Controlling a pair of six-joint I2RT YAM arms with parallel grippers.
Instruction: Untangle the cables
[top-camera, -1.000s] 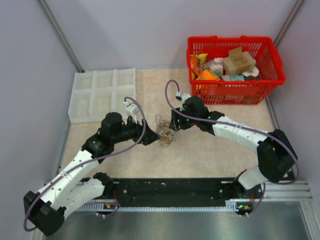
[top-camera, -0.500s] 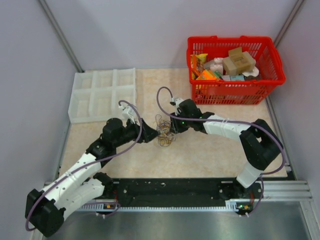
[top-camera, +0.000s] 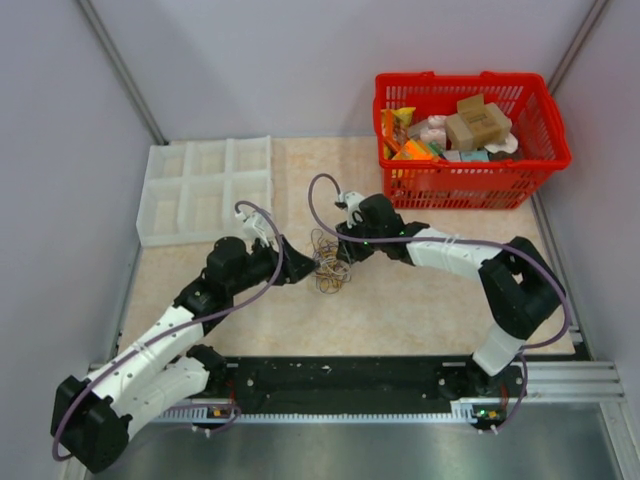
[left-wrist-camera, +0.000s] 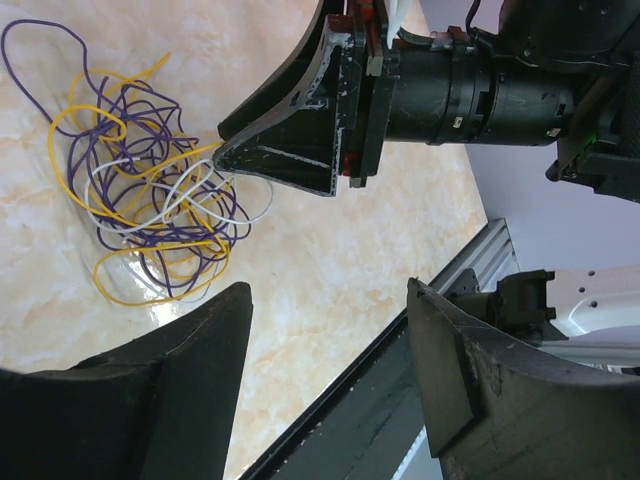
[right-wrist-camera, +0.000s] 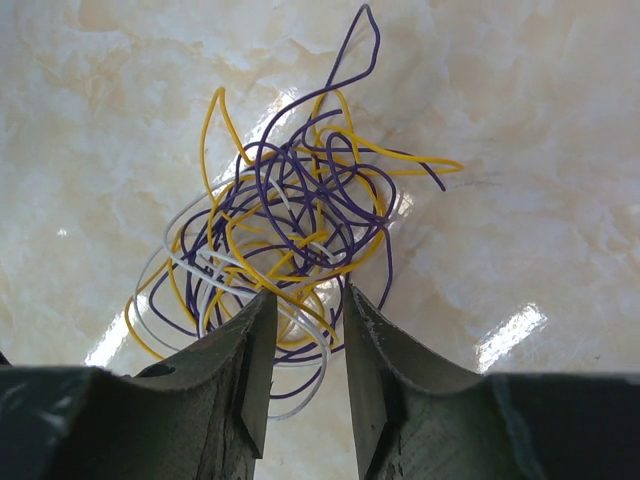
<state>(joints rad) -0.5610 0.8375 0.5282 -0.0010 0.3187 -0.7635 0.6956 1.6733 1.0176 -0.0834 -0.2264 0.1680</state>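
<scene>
The right gripper (right-wrist-camera: 305, 295) is down at the cables (right-wrist-camera: 290, 220). Its two fingers (right-wrist-camera: 225, 380) stand close together, with a thin gap between them. A few white and yellow strands lie in that gap. I cannot tell if the fingers squeeze them or just sit around them. From the left wrist view, the tip of the right gripper touches one edge of the tangle.

The left gripper (left-wrist-camera: 328, 290) is spread wide and holds nothing. It is just beside the tangle, and I see no strand between its fingers.

The cables are one loose tangle of thin yellow, purple and white wires. The tangle lies on the pale, stone-patterned desk (right-wrist-camera: 520, 120), near the middle, between the two grippers. The left gripper is on its left side and the right gripper on its right. One purple strand loops out from the pile, and a yellow one sticks out to the side.

A red basket (top-camera: 460, 185) with boxes and packets stands at the far right. A white tray (top-camera: 227, 175) with square parts sits at the far left. Both are well apart from the cables.
</scene>
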